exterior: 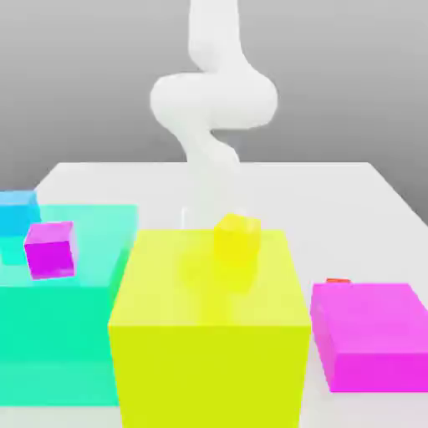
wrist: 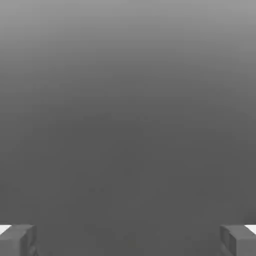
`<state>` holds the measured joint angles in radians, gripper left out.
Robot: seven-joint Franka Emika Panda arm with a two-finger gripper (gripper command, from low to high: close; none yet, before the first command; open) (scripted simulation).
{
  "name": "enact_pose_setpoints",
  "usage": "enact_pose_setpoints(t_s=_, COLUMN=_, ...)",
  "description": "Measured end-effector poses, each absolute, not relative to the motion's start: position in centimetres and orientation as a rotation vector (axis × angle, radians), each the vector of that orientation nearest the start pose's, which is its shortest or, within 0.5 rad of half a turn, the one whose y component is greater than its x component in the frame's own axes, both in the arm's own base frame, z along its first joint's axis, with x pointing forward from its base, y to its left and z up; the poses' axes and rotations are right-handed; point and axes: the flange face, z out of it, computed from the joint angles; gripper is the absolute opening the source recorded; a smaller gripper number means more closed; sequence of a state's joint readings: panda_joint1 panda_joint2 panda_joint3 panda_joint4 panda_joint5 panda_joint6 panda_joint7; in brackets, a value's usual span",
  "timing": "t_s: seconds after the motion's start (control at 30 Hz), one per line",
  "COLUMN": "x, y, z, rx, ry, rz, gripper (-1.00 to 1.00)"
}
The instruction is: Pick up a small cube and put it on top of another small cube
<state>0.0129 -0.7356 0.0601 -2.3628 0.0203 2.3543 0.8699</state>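
We're looking at a simulated tabletop test scene.
Flat-coloured blocks crowd a plain white table [exterior: 351, 180]; behind it we see only featureless grey backdrop [exterior: 75, 75].

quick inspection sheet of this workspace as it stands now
surface: white table, flat, blocks crowd its near side
job's things: tiny red cube peeking behind the big magenta block
clutter: big yellow block with small yellow cube on it; big teal block with small magenta cube; blue block
grippers: pincer open, holding nothing
cables: nothing seen
surroundings: plain grey backdrop
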Motion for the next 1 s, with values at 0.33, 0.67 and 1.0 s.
enact_pose_setpoints(t_s=0.33, x=38.4, y=17.7, z=41.2, rx=-2.633, ry=1.194, rz=-0.449, gripper=0.0)
enact_pose_setpoints(t_s=0.67, x=23.8, y=23.9, z=18.9, rx=-2.808, ry=1.386, rz=-0.015, gripper=0.0)
enact_pose_setpoints(t_s=1.0, x=23.2, y=24.4, z=14.1, rx=-2.81, ry=1.385, rz=0.001, gripper=0.0)
